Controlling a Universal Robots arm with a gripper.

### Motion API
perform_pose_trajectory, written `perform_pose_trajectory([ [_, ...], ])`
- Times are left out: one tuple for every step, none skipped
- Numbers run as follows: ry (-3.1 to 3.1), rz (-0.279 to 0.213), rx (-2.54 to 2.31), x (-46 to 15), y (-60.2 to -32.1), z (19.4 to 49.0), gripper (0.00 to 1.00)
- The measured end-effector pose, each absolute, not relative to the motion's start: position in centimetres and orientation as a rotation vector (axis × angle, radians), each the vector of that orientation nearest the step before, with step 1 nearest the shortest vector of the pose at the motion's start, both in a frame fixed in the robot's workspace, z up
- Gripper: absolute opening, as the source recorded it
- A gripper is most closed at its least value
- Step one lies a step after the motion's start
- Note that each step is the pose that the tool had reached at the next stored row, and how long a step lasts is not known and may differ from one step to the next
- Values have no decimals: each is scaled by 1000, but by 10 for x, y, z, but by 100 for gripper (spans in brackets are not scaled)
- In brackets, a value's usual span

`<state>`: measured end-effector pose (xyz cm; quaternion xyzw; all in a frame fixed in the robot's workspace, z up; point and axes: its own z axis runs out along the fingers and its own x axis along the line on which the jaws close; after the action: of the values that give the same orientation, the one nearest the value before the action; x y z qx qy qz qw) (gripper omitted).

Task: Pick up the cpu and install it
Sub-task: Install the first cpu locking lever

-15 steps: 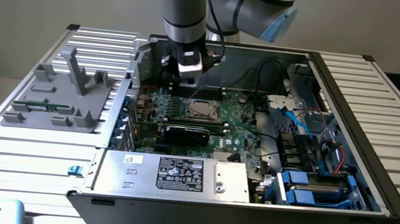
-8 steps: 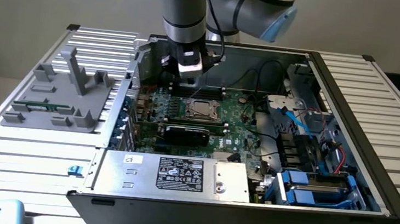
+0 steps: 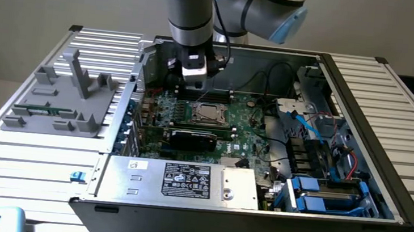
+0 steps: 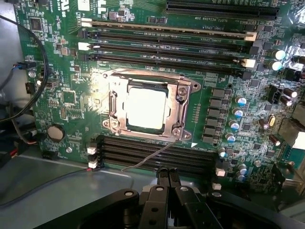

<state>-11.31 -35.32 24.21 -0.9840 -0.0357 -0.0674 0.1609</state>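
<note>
The cpu [image 4: 145, 107] is a small silver square that lies flat inside the metal socket frame [image 4: 188, 88] on the green motherboard and glares under the light. In the exterior view the cpu [image 3: 209, 113] sits mid-board inside the open computer case. My gripper [image 3: 194, 84] hangs above the board just behind the socket, clear of the chip. In the wrist view the gripper [image 4: 167, 172] is shut, its two black fingers pressed together with nothing between them, over the memory slots beside the socket.
A thin wire lever [image 4: 152, 156] sticks out from the socket across the memory slots [image 4: 157, 152]. A black card [image 3: 193, 138] stands in front of the socket. A silver box with a white label [image 3: 185, 181], blue drive bays [image 3: 321, 198] and cables [image 3: 308, 126] crowd the case. A grey fixture [image 3: 68, 100] stands outside, on the exterior view's left.
</note>
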Motion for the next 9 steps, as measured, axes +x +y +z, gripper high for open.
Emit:
perform_pose_trajectory([
  [-82,-194,-2812,-113,-353,241,11],
  [-62,-195,-2813,-113,-353,239,11],
  [-42,-196,-2814,-113,-353,238,11],
  [-21,-197,-2815,-113,-353,237,11],
  [-2,-196,-2816,-113,-353,236,11],
  [15,-194,-2817,-113,-353,236,11],
  [31,-192,-2818,-113,-353,235,11],
  [46,-191,-2819,-113,-353,235,11],
  [59,-190,-2819,-113,-353,234,11],
])
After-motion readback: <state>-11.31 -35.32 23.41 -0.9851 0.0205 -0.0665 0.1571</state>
